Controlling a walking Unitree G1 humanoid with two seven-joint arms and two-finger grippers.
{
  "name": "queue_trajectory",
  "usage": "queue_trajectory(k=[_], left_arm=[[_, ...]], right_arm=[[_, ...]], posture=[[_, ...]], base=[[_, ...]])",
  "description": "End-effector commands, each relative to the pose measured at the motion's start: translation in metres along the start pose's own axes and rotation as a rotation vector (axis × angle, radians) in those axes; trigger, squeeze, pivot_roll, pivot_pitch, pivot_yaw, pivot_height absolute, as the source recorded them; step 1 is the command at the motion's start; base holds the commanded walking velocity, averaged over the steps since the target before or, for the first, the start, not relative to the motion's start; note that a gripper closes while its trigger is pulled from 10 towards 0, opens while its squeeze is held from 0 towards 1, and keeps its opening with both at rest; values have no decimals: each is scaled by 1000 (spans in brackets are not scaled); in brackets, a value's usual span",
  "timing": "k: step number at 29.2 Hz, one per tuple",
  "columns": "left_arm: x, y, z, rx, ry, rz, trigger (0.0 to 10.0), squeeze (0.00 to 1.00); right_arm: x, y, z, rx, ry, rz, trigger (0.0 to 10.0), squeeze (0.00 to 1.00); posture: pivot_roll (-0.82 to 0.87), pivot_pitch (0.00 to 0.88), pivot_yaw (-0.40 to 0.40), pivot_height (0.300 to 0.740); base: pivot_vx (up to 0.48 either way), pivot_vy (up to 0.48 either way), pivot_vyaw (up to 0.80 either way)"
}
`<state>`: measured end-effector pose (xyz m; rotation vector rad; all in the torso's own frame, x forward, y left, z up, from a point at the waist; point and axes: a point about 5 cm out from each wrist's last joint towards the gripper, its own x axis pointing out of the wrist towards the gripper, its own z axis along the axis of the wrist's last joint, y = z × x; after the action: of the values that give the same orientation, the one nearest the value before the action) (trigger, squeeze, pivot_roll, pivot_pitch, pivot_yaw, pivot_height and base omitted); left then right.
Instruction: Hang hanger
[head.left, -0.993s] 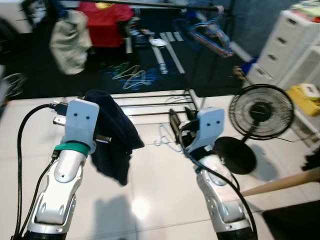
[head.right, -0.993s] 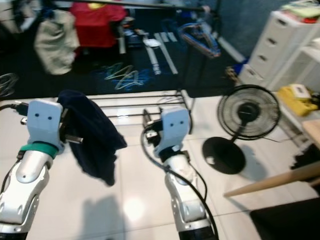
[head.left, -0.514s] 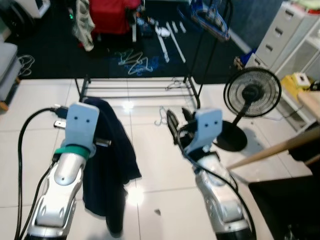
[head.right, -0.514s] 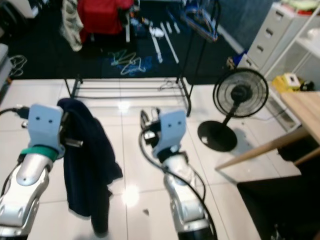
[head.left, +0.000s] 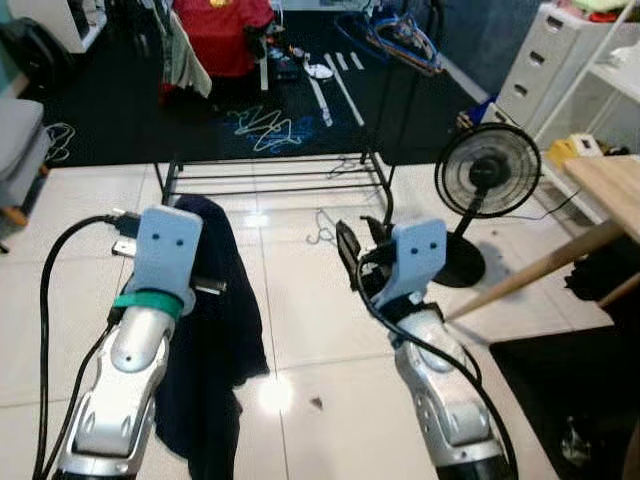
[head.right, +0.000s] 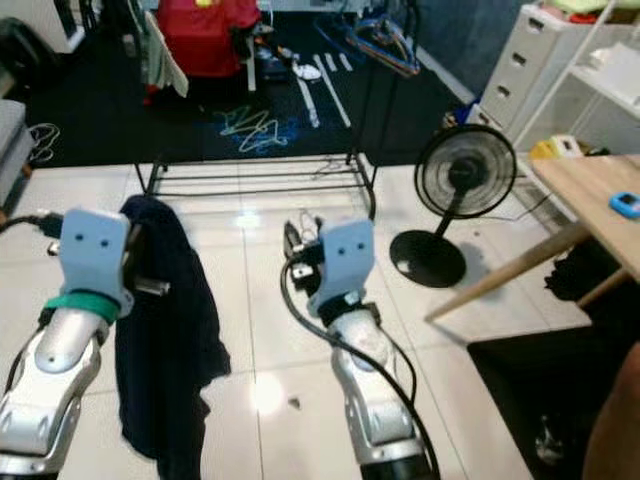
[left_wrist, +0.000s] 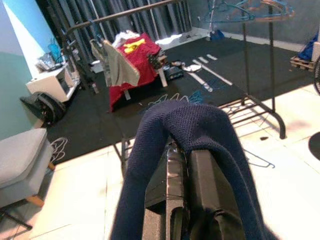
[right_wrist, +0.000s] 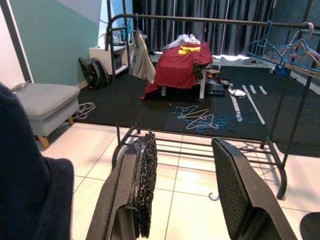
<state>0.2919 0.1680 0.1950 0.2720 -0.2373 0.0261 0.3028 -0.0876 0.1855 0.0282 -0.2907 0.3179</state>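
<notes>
The camera now takes in more of the clothes rack (head.left: 270, 165) than a second ago, so the robot has probably stepped back or straightened rather than closed in; the hanging itself is not yet begun. The dark blue garment (head.left: 215, 330) drapes over the left gripper (left_wrist: 187, 165) (I cannot tell whether those fingers are closed beneath the cloth, nor see a hanger inside it). The right gripper (right_wrist: 182, 187) is raised with fingers spread and empty. A loose wire hanger (head.left: 322, 228) lies on the tiles ahead, near the rack's base
</notes>
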Motion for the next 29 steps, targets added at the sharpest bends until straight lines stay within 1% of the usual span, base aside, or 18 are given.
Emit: queue_trajectory(k=[1, 5, 7, 8, 9, 10, 11, 12, 13, 15, 17, 18, 19, 21, 23, 25, 29], left_arm=[[0, 2, 5, 8, -21, 6, 10000, 0], [-1, 2, 4, 4, -13, 2, 10000, 0], [-2, 1, 1, -28, 21, -7, 10000, 0], [-2, 1, 1, -28, 21, -7, 10000, 0], [-3, 0, -3, -61, 60, -12, 10000, 0], [-5, 0, -7, -70, 92, -17, 10000, 0], [-5, 0, -7, -70, 92, -17, 10000, 0], [-7, -2, -11, -89, 123, -39, 10000, 0], [-7, -2, -11, -89, 123, -39, 10000, 0], [-15, -7, -18, -45, 145, -96, 10000, 0], [-15, -7, -18, -45, 145, -96, 10000, 0], [-25, -12, -31, 17, 178, -159, 10000, 0], [-28, -13, -35, 37, 190, -171, 10000, 0], [-28, -13, -35, 37, 190, -171, 10000, 0], [-34, -13, -43, 51, 202, -135, 10000, 0], [-37, -15, -48, 43, 204, -107, 10000, 0], [-38, -15, -48, 38, 199, -93, 10000, 0]], right_arm=[[1, 1, -2, 1, 12, 1, 10000, 0], [1, 1, -2, -2, 13, -1, 10000, 0], [1, 1, -4, -5, 21, -2, 10000, 0], [1, 1, -4, -5, 21, -2, 10000, 0], [1, 1, -5, -7, 28, 2, 10000, 0], [1, 0, -8, -12, 37, 3, 10000, 0], [1, 0, -8, -12, 37, 3, 10000, 0], [1, -1, -10, -16, 45, 1, 10000, 0], [1, -1, -10, -16, 45, 1, 10000, 0], [0, -9, -18, -35, 75, -16, 10000, 0], [0, -9, -18, -35, 75, -16, 10000, 0], [-6, -18, -31, -74, 129, -42, 10000, 0], [-9, -21, -36, -80, 149, -53, 10000, 0], [-9, -21, -36, -80, 149, -53, 10000, 0], [-18, -26, -46, -114, 182, -77, 10000, 0], [-28, -31, -54, -119, 211, -125, 10000, 0], [-29, -33, -54, -117, 210, -145, 10000, 0]], posture=[[31, 40, 45, 740], [32, 40, 45, 740], [33, 39, 42, 740], [33, 39, 42, 740], [36, 39, 40, 740], [40, 40, 37, 740], [40, 40, 37, 740], [42, 40, 35, 740], [42, 40, 35, 740], [46, 40, 32, 740], [46, 40, 32, 740], [53, 39, 21, 740], [53, 39, 21, 740], [53, 39, 21, 740], [46, 38, 14, 740], [43, 39, 10, 740], [40, 36, 8, 740]], base=[[0, 0, 800], [0, 0, 800], [0, 0, 800], [0, 0, 800], [0, 0, 800], [0, 0, 800], [0, 0, 800], [0, 0, 800], [0, 0, 800], [0, 0, 800], [0, 0, 800], [0, 0, 800], [0, 0, 800], [0, 0, 800], [0, 0, 800], [0, 0, 800], [0, 0, 800]])
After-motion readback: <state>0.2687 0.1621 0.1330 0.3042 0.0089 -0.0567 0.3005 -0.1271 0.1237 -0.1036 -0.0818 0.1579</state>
